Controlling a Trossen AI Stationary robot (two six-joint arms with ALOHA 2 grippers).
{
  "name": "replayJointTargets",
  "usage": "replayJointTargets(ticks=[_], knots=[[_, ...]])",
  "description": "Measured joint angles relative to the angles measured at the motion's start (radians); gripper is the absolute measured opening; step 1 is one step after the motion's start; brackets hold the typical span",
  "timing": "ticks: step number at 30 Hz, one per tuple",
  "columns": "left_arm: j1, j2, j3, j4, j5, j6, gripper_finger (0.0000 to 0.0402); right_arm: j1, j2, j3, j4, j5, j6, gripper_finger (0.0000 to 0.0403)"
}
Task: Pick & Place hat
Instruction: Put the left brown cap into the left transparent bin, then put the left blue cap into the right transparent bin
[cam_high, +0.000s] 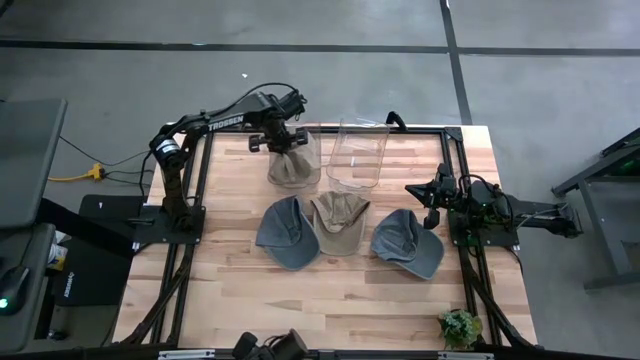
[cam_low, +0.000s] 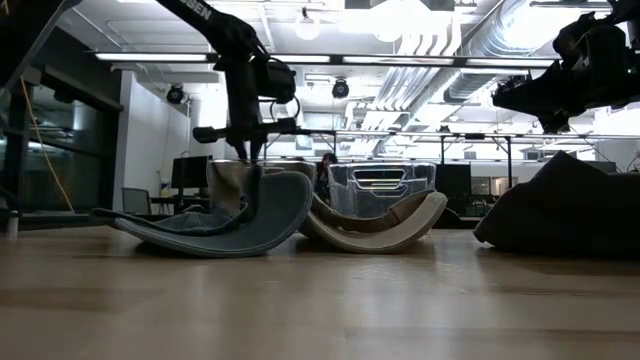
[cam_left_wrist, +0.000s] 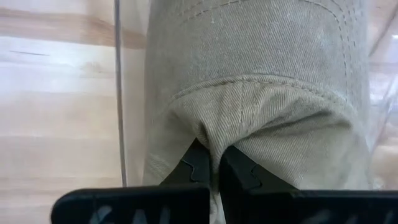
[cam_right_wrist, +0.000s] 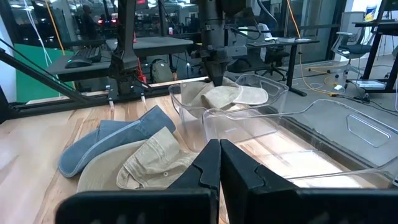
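Khaki twill, gathered into a fold, is pinched between the pressed-together fingers of the left gripper (cam_left_wrist: 214, 171); this is the tan hat (cam_high: 293, 165) now being placed. The high view shows it hanging below the gripper inside the left clear bin (cam_high: 318, 160), at the far side of the wooden table (cam_high: 330, 300). Whether its lower edge already rests on the bin floor cannot be told from these views.

Beside this bin stands a second clear bin (cam_high: 358, 155), which appears empty. Nearer the front, three hats lie in a row: a blue cap (cam_high: 285, 232), a beige hat (cam_high: 340, 222) and a second blue cap (cam_high: 408, 242). A small potted plant (cam_high: 460, 327) sits at the front right corner.

The right gripper (cam_high: 432, 207) waits at the table's right edge, its fingers shut on nothing.

Procedure for the step in hand, as judged:
- Lower the hat until the fabric slackens, so that the bin carries its weight before release.
- Keep the gripper centred between the bin walls; contact could shift or tip the light container.
- Open the fingers fully, then lift straight up. Twill may catch on the toothed pads, so check that the fold drops free.
- Confirm no brim hangs over the rim.
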Motion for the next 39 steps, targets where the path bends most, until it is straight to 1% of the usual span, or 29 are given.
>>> replayJointTargets(ticks=[4,5,11,16,18,21,27,31,35,39], knots=[[-0.014,0.0,0.0,-0.002,-0.072,-0.001,0.0,0.0,0.0,0.0,0.0,0.0,0.0,0.0],[-0.019,0.0,0.0,-0.002,-0.076,-0.001,0.0,0.0,0.0,0.0,0.0,0.0,0.0,0.0],[-0.02,0.0,0.0,0.003,-0.045,0.024,0.0001,0.0,0.0,0.0,0.0,0.0,0.0,0.0],[-0.02,0.0,0.0,0.005,-0.046,0.027,0.0001,0.0,0.0,0.0,0.0,0.0,0.0,0.0],[-0.02,0.0,0.0,0.006,-0.046,0.034,0.0008,0.0,0.0,0.0,0.0,0.0,0.0,0.0],[-0.02,0.0,0.0,0.006,-0.048,0.036,0.0033,0.0,0.0,0.0,0.0,0.0,0.0,0.0],[-0.02,0.0,0.0,0.006,-0.049,0.037,0.011,0.0,0.0,0.0,0.0,0.0,0.0,0.0],[-0.02,0.0,0.0,0.006,-0.048,0.051,0.0153,0.0,0.0,0.0,0.0,0.0,0.0,0.0],[-0.019,-0.004,0.0,0.004,-0.047,0.052,0.0178,0.0,0.0,0.0,0.0,0.0,0.0,0.0],[-0.019,-0.016,0.006,0.005,-0.048,0.052,0.0185,0.0,0.0,0.0,0.0,0.0,0.0,0.0]])
